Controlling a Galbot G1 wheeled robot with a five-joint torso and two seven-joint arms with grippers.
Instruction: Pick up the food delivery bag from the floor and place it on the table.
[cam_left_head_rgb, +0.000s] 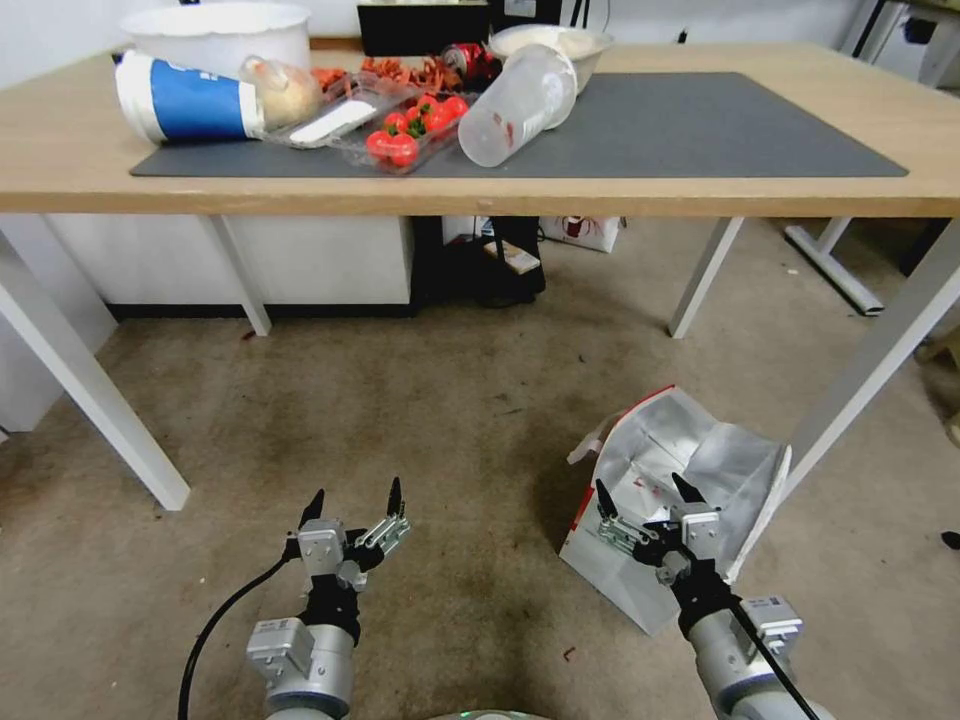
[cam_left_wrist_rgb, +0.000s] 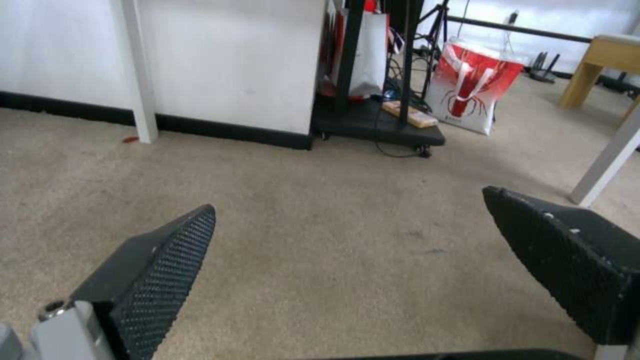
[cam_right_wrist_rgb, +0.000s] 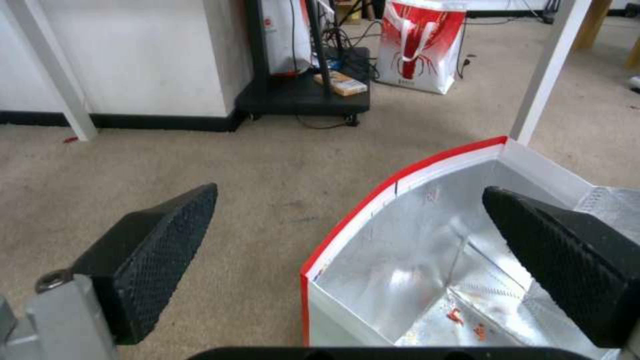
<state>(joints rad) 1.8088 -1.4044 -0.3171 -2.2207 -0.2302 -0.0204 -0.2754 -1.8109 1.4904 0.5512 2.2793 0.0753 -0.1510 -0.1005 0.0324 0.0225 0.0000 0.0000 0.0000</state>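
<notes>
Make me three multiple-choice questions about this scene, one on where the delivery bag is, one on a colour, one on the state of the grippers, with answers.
1. Where is the delivery bag?
A. on the table
B. on the floor by a table leg
C. held up in a gripper

2. What colour is the mat on the table?
A. dark grey
B. yellow
C. green

3. How does the right gripper stand?
A. shut on a handle
B. shut and empty
C. open over the bag's mouth

Answers:
1 B, it sits on the floor, open at the top.
2 A, the head view shows a dark grey sheet.
3 C, its fingers are spread above the foil lining; the left gripper is open over bare floor.
</notes>
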